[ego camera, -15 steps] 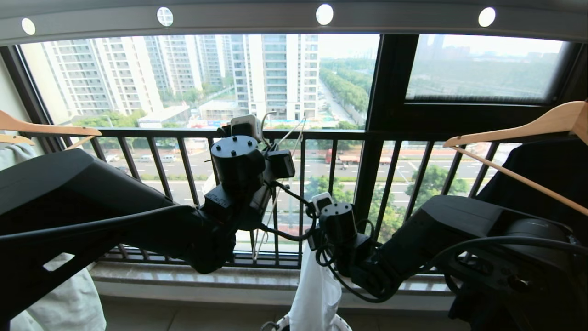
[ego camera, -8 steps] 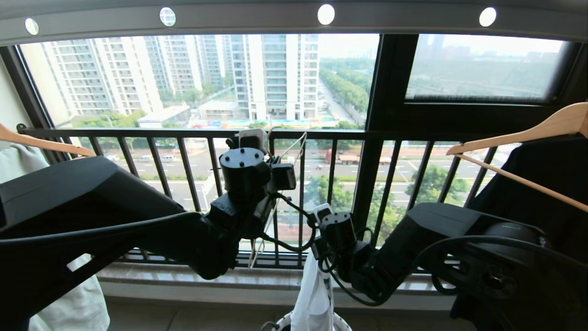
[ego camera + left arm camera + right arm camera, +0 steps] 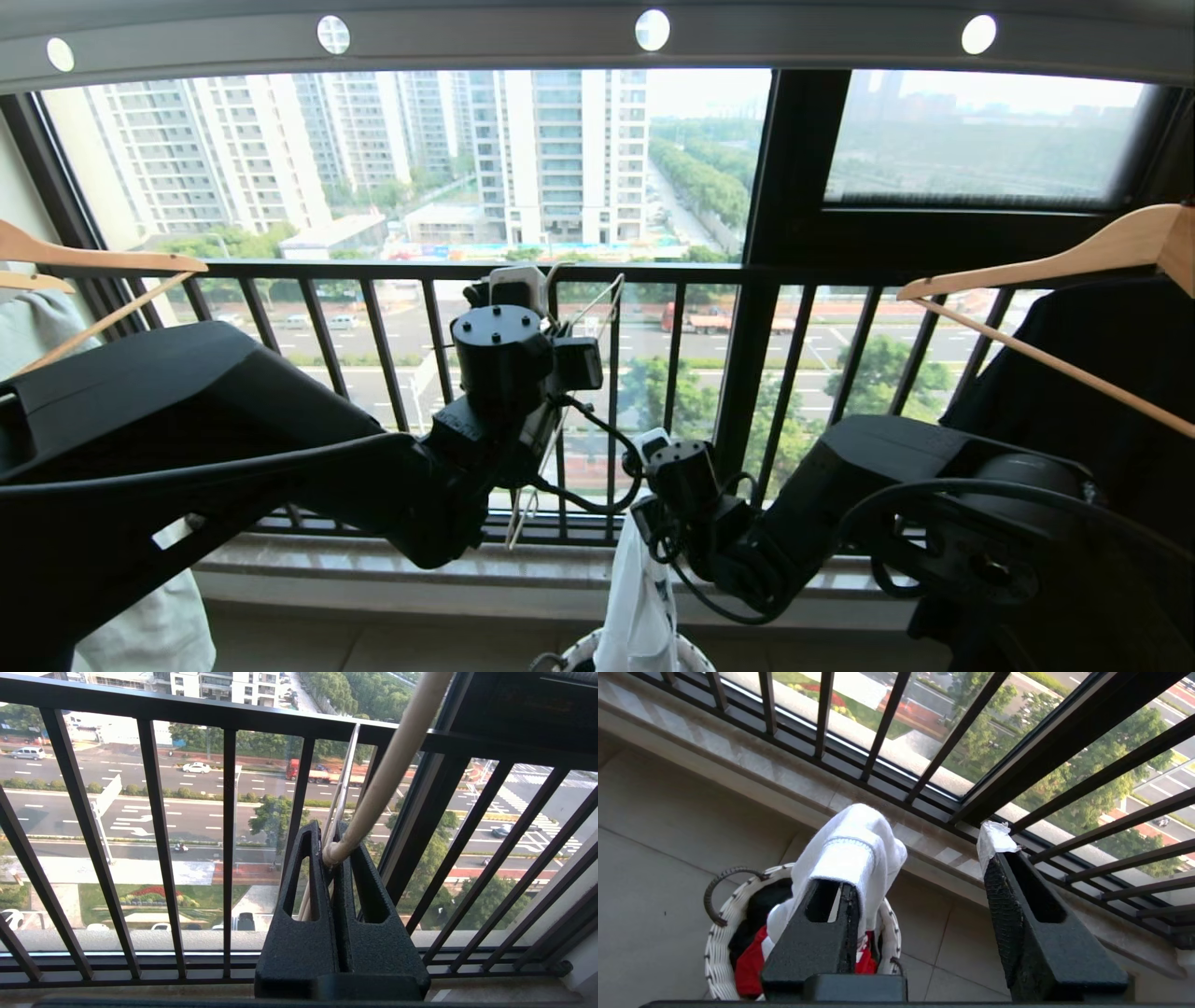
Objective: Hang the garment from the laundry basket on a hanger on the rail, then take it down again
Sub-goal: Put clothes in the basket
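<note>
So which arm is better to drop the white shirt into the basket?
Right: its open end effector has the shirt draped above the basket. Left end effector is clamping the hanger.

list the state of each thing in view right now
left gripper: shut on the hanger
right gripper: open, garment draped over one finger
garment: hanging down into the laundry basket
laundry basket: on the floor, holding a red garment
</note>
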Controlling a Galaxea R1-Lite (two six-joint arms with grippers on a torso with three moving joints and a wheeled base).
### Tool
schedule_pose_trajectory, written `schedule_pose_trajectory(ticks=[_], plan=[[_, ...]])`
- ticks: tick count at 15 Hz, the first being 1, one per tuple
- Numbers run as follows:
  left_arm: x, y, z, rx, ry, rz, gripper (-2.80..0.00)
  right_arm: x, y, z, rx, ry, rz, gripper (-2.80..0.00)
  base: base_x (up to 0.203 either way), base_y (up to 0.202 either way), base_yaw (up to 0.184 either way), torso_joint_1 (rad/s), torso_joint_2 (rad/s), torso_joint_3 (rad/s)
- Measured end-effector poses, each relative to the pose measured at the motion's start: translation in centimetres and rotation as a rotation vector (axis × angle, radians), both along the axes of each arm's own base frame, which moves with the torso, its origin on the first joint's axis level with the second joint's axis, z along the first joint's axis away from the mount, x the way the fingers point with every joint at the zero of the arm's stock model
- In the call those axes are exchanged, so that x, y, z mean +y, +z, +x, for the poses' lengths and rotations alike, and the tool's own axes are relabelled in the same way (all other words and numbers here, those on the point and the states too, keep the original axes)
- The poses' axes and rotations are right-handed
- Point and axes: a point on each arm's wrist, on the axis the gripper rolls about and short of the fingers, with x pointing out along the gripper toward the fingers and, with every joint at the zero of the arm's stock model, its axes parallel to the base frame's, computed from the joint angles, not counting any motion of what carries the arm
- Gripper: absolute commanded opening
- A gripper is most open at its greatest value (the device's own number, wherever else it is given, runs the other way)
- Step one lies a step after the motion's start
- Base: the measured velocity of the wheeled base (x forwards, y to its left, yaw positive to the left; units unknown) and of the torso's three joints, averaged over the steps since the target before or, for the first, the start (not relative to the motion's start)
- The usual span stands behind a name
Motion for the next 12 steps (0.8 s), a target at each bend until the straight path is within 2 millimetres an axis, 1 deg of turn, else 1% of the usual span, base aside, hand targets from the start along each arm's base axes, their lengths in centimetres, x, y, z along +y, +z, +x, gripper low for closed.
schedule_pose_trajectory(ticks=[4,7,8,11,12], plan=[[0.0,0.0,-0.1,0.001,-0.002,0.001,-2.8,-0.6,0.3,-0.5,0.11,0.016,-0.005,0.0,0.0,0.0,0.0,0.0,0.0,0.0],[0.0,0.1,-0.1,0.009,-0.003,0.007,-2.8,-1.1,0.7,-1.2,0.264,0.048,0.009,0.0,0.0,0.0,0.0,0.0,0.0,0.0],[0.0,0.1,-0.1,0.007,-0.004,0.006,-2.8,-1.1,1.2,-1.0,0.278,0.034,0.027,0.0,0.0,0.0,0.0,0.0,0.0,0.0],[0.0,0.3,-0.2,0.004,-0.003,0.004,-2.8,-1.5,1.8,-0.5,0.31,0.013,0.026,0.0,0.0,0.0,0.0,0.0,0.0,0.0],[0.1,0.4,-0.3,0.002,-0.004,0.002,-2.8,-2.0,2.2,0.1,0.308,-0.002,0.028,0.0,0.0,0.0,0.0,0.0,0.0,0.0]])
